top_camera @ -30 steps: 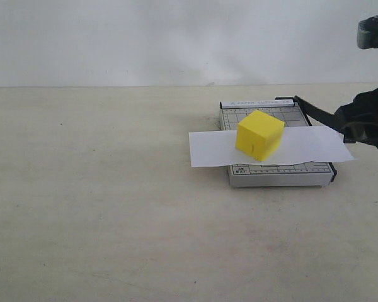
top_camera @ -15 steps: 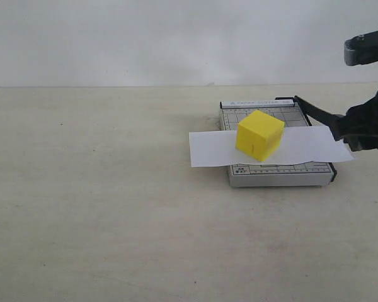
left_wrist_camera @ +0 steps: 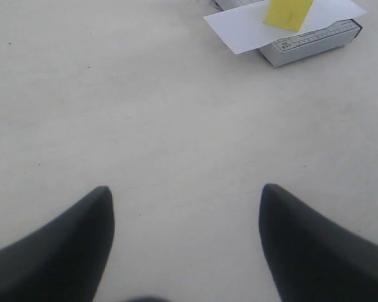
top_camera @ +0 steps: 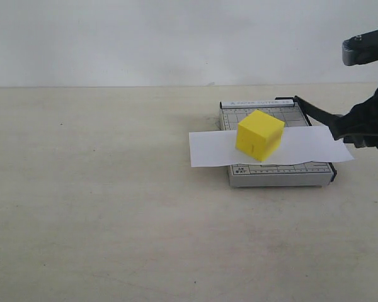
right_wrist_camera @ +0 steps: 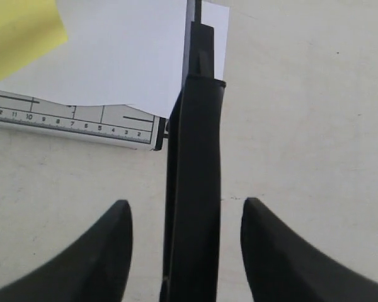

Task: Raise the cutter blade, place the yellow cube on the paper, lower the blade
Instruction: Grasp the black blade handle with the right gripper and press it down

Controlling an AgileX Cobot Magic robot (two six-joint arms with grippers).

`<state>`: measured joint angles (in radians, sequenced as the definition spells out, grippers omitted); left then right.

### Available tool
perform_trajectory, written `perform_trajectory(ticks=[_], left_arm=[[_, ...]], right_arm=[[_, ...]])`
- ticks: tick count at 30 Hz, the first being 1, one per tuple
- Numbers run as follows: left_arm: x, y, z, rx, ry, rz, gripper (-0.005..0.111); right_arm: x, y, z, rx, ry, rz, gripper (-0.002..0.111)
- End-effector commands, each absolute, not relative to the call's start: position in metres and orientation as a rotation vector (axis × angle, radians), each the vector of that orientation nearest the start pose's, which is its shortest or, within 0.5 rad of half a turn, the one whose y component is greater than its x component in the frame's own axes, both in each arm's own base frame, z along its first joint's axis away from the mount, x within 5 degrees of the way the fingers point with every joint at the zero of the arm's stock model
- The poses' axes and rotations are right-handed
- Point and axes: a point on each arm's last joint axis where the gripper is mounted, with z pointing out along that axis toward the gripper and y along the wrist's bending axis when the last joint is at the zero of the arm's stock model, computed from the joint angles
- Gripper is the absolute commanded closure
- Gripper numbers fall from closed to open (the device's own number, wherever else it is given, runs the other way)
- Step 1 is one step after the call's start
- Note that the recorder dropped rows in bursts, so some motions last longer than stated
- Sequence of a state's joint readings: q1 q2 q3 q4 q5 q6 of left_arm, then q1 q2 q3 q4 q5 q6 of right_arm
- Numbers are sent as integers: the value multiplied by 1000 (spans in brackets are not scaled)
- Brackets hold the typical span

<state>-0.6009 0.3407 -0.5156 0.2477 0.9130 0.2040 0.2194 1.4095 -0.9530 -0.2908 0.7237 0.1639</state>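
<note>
- Bright yellow solid cube [top_camera: 259,134] sits on the plain white paper sheet [top_camera: 211,150], which lies across the small grey gridded cutter board [top_camera: 277,176].
- Long black cutter blade [top_camera: 315,113] is angled up from the board's far corner.
- Right claw [right_wrist_camera: 186,204] straddles the blade's handle with gaps on both sides: spread, not gripping.
- Left claw [left_wrist_camera: 186,192] is spread and empty over the beige desk [top_camera: 113,207], well apart from the board.

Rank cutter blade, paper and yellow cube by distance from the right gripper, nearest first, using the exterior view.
1. cutter blade: its handle end is at the right gripper, between its fingers, far right.
2. paper: its right end lies just beside the gripper.
3. yellow cube: sits on the paper, farther left.
</note>
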Motion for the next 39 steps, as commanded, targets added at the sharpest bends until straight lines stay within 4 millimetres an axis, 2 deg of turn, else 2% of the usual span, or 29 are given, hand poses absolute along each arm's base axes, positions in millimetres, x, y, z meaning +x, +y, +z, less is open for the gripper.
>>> perform_trajectory(ticks=[1, 4, 8, 20, 31, 39], left_arm=[[55, -17, 286, 902, 1992, 68, 44], [55, -17, 286, 902, 1992, 68, 44], [55, -17, 286, 902, 1992, 68, 44], [55, -17, 286, 902, 1992, 68, 44], [55, -17, 286, 902, 1992, 68, 44], [55, -17, 286, 902, 1992, 68, 44]], right_arm=[[274, 43, 259, -315, 2603, -209, 71], [275, 43, 259, -316, 2600, -207, 90], [275, 43, 260, -316, 2591, -204, 102], [276, 43, 261, -323, 2581, -213, 101], [290, 44, 298, -303, 2487, -228, 101], [290, 43, 299, -325, 2487, -256, 101]])
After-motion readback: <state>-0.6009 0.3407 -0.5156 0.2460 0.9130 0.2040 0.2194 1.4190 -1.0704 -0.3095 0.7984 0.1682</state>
